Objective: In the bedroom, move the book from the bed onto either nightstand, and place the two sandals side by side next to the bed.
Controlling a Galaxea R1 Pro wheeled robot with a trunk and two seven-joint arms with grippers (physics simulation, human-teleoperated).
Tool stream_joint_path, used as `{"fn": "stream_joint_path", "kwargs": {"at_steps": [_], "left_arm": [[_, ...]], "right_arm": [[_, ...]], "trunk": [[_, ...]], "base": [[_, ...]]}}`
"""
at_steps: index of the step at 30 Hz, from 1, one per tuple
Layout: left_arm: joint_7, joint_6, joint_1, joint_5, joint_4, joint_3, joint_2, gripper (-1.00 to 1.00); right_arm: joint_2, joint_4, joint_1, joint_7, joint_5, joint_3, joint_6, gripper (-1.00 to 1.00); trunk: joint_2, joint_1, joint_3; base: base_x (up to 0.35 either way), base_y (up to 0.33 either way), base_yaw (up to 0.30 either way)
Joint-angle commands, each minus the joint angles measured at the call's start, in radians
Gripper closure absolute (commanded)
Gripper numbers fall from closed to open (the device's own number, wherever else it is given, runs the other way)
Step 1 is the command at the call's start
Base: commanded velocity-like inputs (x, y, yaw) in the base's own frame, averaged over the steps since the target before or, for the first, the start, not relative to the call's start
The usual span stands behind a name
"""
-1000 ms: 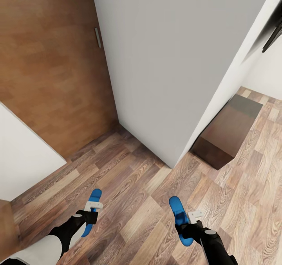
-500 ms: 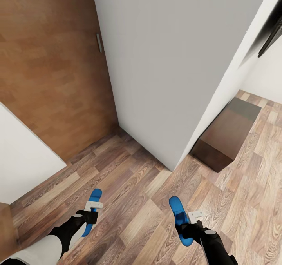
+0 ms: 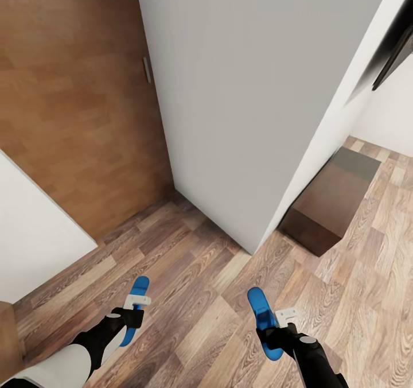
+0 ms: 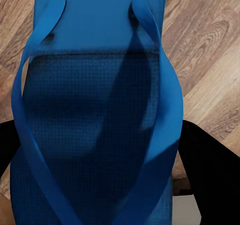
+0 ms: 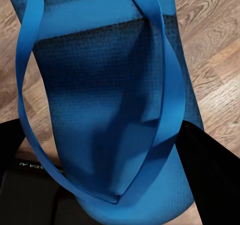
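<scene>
Head view: left gripper (image 3: pixel 135 303) and right gripper (image 3: pixel 274 319) each clench a sandal (image 3: pixel 133 309) (image 3: pixel 262 319); placing by the bed remains, book unseen.

Wood-plank floor (image 3: pixel 195 313), brown wooden door (image 3: pixel 74 101) with small metal plate (image 3: pixel 147 70), grey wall panel (image 3: pixel 246 89), long low dark brown cabinet (image 3: pixel 330 201) against white wall (image 3: pixel 390 112)
</scene>
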Motion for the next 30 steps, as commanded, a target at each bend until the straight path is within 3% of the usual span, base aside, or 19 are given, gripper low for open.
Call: {"fn": "stream_joint_path", "kwargs": {"at_steps": [1, 30], "left_arm": [[0.006, 0.006, 0.0, 0.01, -0.003, -0.009, 0.001, 1.0], [0.006, 0.006, 0.0, 0.01, -0.003, -0.009, 0.001, 1.0]], "right_arm": [[0.002, -0.002, -0.001, 0.01, 0.009, -0.006, 0.003, 1.0], [0.002, -0.002, -0.001, 0.01, 0.009, -0.006, 0.003, 1.0]], "trunk": [[-0.002, 0.001, 0.0], [-0.002, 0.001, 0.048]], "base": [[0.0, 0.0, 0.0], [0.0, 0.0, 0.0]]}}
